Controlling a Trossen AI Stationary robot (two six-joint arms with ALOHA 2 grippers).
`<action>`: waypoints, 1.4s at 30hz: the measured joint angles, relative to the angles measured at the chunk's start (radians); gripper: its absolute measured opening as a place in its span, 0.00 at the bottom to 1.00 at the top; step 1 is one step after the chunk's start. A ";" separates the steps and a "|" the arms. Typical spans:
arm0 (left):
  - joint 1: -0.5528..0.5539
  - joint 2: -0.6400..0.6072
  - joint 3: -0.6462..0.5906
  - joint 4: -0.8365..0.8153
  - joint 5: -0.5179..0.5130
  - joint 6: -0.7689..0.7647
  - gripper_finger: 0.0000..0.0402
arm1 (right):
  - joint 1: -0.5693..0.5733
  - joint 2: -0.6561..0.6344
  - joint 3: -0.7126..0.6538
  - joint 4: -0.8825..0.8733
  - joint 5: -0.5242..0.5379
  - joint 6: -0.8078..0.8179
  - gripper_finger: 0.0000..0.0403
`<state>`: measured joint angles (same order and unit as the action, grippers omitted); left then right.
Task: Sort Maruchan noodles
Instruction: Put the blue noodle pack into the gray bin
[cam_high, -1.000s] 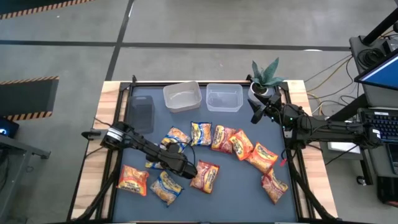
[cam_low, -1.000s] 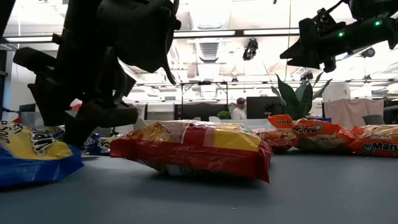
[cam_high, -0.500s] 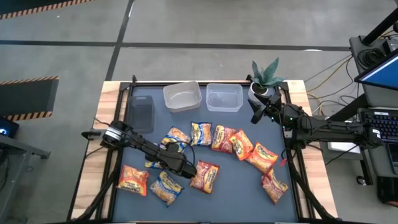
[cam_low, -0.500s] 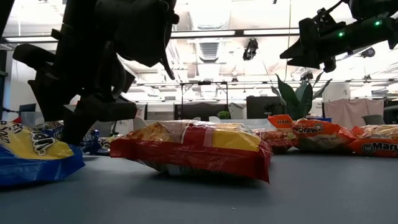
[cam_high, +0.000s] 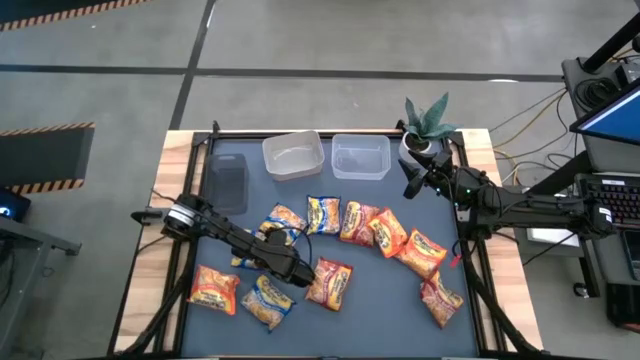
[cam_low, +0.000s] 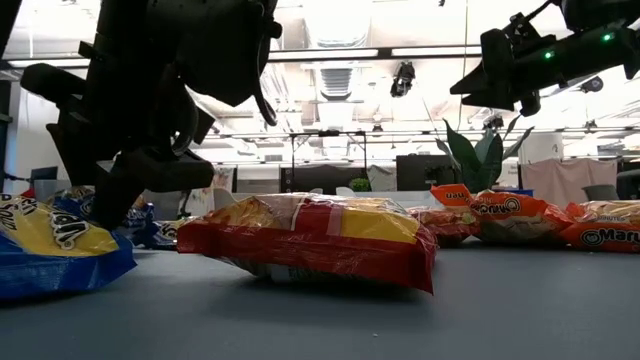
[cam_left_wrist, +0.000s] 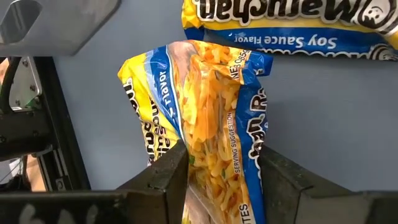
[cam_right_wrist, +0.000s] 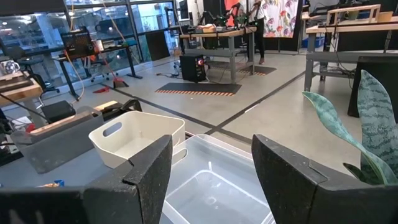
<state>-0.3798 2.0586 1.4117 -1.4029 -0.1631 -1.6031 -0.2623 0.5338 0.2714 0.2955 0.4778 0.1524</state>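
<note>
Several Maruchan noodle packets lie flat on the blue mat (cam_high: 370, 300): yellow-and-blue ones (cam_high: 268, 301) (cam_high: 323, 213) and red-orange ones (cam_high: 329, 283) (cam_high: 214, 288) (cam_high: 422, 252). My left gripper (cam_high: 298, 272) (cam_left_wrist: 222, 158) is down at the mat's near left, shut on one yellow-and-blue packet (cam_left_wrist: 208, 106). The gripper mostly hides that packet in the high view. Another yellow-and-blue packet (cam_left_wrist: 286, 25) lies just beyond it. My right gripper (cam_high: 410, 186) (cam_right_wrist: 211, 180) hangs open and level above the far right, holding nothing. My left gripper pinches the yellow-and-blue packet between its fingers. The fingers slant steeply down from above and from the table's right. The packet buckles up into a ridge between them, and its far end (cam_left_wrist: 193, 56) is on the mat.
Two clear tubs (cam_high: 293, 154) (cam_high: 360, 157) and a dark flat tray (cam_high: 227, 181) stand along the mat's far edge. A potted plant (cam_high: 428, 122) is at the far right corner. The mat shows bare room between the packets at its near middle and near right.
My left gripper has stayed in place while its fingers have drawn in on the yellow-and-blue packet. In the low view the packet's blue edge has risen beside the fingers. My right arm has kept still.
</note>
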 joint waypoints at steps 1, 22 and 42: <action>0.000 -0.001 0.000 0.000 0.000 0.000 0.33 | 0.000 0.000 0.000 0.000 0.000 0.000 0.52; -0.001 -0.019 0.039 -0.047 0.010 0.031 0.26 | 0.000 0.000 0.000 0.000 0.000 0.000 0.52; -0.002 -0.064 0.218 -0.167 -0.155 0.061 0.26 | 0.000 0.000 0.000 0.000 0.002 -0.008 0.52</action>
<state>-0.3817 1.9942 1.6293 -1.5699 -0.3178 -1.5425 -0.2623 0.5339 0.2714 0.2955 0.4793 0.1444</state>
